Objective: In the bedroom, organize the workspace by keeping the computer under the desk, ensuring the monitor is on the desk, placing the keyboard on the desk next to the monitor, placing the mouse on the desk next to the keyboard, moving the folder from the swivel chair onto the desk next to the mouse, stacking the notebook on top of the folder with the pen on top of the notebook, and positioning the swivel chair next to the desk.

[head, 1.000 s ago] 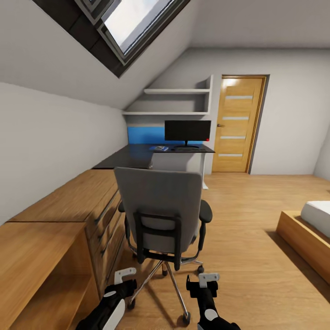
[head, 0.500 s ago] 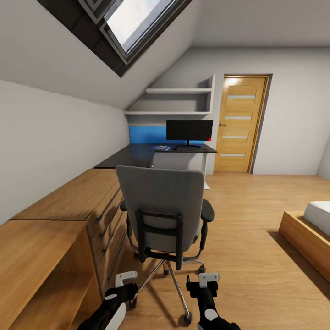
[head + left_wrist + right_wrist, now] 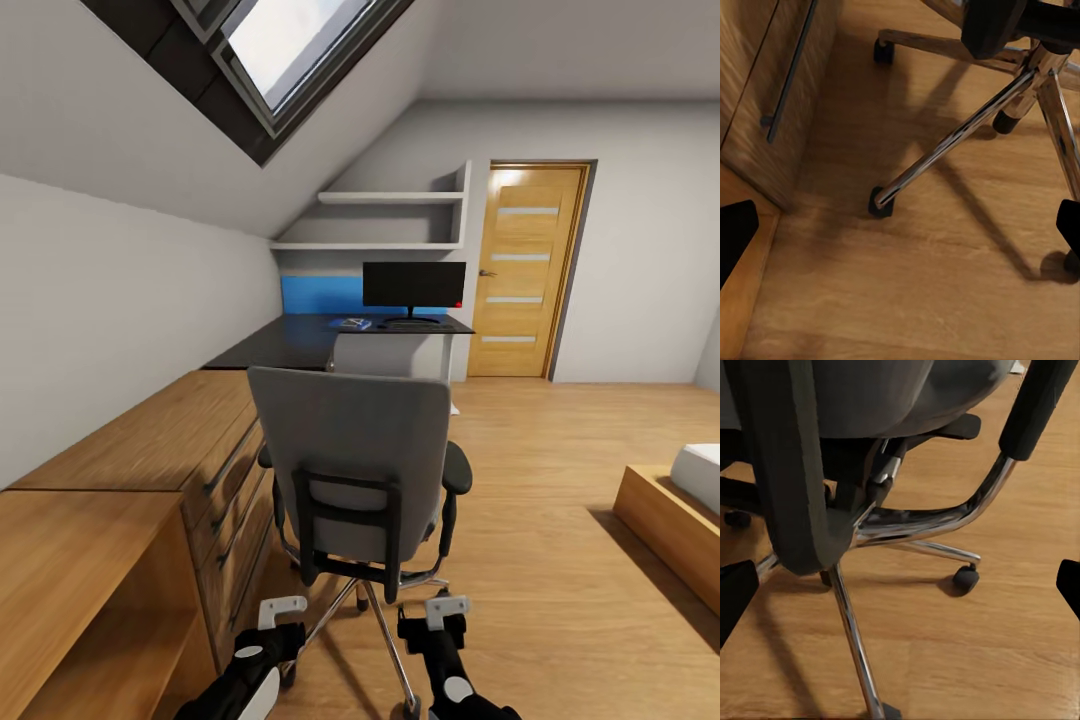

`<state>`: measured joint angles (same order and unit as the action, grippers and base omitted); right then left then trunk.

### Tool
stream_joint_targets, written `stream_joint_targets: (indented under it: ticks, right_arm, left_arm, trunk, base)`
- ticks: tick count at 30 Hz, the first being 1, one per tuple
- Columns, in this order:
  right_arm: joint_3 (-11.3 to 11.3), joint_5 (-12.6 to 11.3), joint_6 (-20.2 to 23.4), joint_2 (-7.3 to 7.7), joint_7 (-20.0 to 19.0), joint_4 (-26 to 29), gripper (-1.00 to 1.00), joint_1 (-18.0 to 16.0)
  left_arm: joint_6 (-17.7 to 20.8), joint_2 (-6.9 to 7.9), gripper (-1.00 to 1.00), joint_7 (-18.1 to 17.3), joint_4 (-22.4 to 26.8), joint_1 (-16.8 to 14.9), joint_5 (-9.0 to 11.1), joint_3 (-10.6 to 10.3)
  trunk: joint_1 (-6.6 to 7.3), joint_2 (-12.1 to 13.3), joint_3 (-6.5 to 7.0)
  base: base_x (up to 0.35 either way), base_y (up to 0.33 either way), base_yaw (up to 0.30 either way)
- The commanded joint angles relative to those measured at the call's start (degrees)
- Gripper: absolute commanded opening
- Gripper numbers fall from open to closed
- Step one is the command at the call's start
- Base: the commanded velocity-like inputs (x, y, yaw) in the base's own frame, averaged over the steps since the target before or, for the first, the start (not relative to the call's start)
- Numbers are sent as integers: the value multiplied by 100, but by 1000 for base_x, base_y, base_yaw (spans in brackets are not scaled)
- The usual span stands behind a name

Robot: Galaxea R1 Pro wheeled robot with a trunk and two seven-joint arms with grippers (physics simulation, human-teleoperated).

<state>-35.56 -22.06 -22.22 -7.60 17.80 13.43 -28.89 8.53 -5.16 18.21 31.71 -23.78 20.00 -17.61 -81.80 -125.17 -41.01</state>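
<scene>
Grey fabric: swivel chair point(image 3: 352, 470), back turned to the camera, on the wooden floor point(image 3: 560, 560) just ahead of both arms, beside the drawer unit point(image 3: 225, 480) on the left.
Chrome: chair base point(image 3: 952, 142), legs spreading to black casters; one leg tip close below the left wrist camera, next to the drawer unit's corner.
Left pincer point(image 3: 283, 613): low in the head view, white tips pointing at the chair base, near it but not touching; fingers wide apart, dark tips at opposite edges of the left wrist view, nothing between them but floor and a chair leg tip with its caster.
Right pincer point(image 3: 447, 607): level with the left one, just behind the chair's right rear leg; fingers wide apart, holding nothing, tips at both edges of the right wrist view.
Right wrist view: chair seat underside, black armrest post point(image 3: 1035, 405) and curved chrome arm bracket straight ahead; one caster point(image 3: 966, 578) on the floor beyond.
Black surface point(image 3: 300, 340): far end of the left wall, past the chair, well apart from both pincers.
Monitor point(image 3: 413, 285): upright at the surface's far right edge, in front of a blue panel.
Keyboard point(image 3: 410, 325): at the monitor's foot, dark, details too small to tell.
Small blue item point(image 3: 352, 323): left of the keyboard, identity unclear.
Background: wooden door point(image 3: 525, 270), wall shelves point(image 3: 390, 220), skylight point(image 3: 290, 50), bed corner point(image 3: 680, 510) at right.
</scene>
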Motion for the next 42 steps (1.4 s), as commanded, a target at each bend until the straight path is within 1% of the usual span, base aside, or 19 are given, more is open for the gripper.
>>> stream_joint_targets:
  ticks: [1,5,9,32,37,40,42]
  right_arm:
    - [-48,-39,-17,-1,-87,-7,100,-1]
    - [-47,-35,-18,-4,-279,-59,100,11]
    - [-47,-3,-19,-5,-333,-115,100,14]
    - [-47,67,-43,3,-347,-122,100,15]
    - [-47,70,-45,0,-339,-113,100,15]
    - [-47,70,-45,-4,-338,-112,100,15]
    - [-47,76,-45,-5,-338,-113,100,15]
  left_arm:
    - [22,6,100,51,11,-3,48,-40]
    - [19,6,100,51,11,-3,48,-42]
    - [18,7,100,57,23,-3,53,-44]
    - [2,-12,100,80,24,-3,57,-50]
    - [1,-12,100,76,22,-3,57,-50]
    - [4,-19,100,77,20,-3,50,-62]
    - [8,-16,100,72,19,-3,51,-63]
  trunk:
    - [1,-3,-6]
    - [1,-3,-6]
    - [1,-3,-6]
    - [-504,-925,-419]
    - [-504,-925,-419]
    - [-570,-1046,-473]
    - [-570,-1046,-473]
  base:
    - [4,0,0]
    - [2,0,0]
    - [0,0,0]
    - [0,0,0]
    - [0,0,0]
    - [0,0,0]
    - [0,0,0]
